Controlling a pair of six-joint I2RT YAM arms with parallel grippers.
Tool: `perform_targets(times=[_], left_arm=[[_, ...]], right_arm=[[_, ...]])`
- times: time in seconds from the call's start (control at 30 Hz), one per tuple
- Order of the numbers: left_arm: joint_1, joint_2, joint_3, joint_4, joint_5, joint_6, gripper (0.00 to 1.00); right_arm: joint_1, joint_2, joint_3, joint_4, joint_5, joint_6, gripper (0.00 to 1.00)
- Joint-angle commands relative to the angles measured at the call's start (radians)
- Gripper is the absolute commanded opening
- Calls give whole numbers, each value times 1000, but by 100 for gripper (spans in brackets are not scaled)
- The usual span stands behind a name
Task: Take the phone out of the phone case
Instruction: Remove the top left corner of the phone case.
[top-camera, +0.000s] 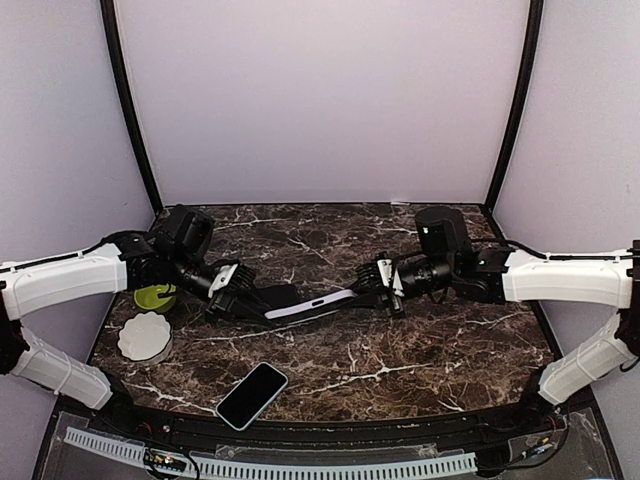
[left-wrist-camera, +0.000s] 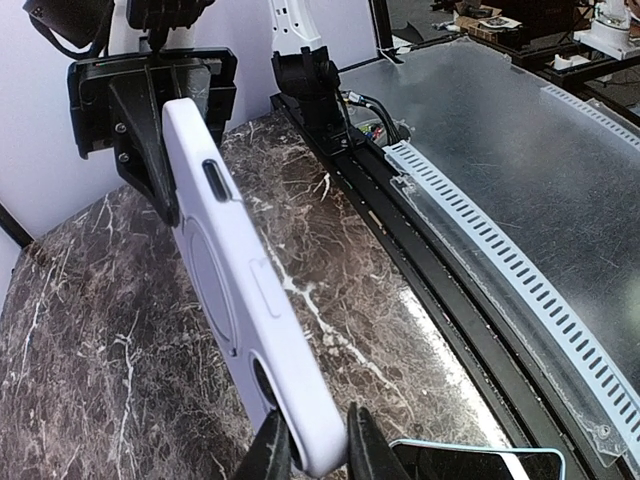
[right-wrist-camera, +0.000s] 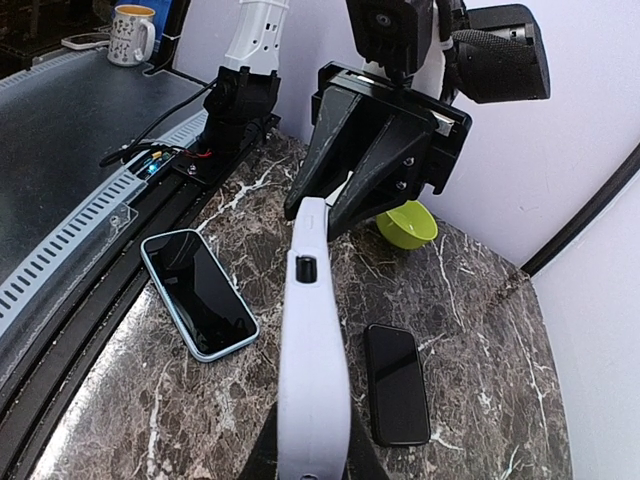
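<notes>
Pale phone case (top-camera: 312, 303) hangs clear of the table (top-camera: 430, 350), spanned between the two arms. Grip: left gripper (top-camera: 255, 302) pinched narrow on one short end, right gripper (top-camera: 362, 292) pinched on the other; both wrist views show fingers tight against the shell. On the marble: black phone (right-wrist-camera: 395, 382) flat, just beside and below the case; blue-rimmed phone (top-camera: 252, 395) near the front edge, well apart. Edge-on views do not settle whether the case is empty; it looks thick, so probably not. Judgement: extraction likely not done yet. To finish well: get the phone out, then lower the case away from both phones, free one end first, no twisting of the shell between arms
</notes>
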Motion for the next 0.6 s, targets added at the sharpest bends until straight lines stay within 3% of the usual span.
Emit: perform_targets(times=[0.0,0.57], left_arm=[[-14,0,-15,-13,57,24,17],[-23,15,-4,-49,55,21,17]], right_arm=[[31,-13,61,75,-5,-50,0],[82,-22,43,108,130,-153,0]])
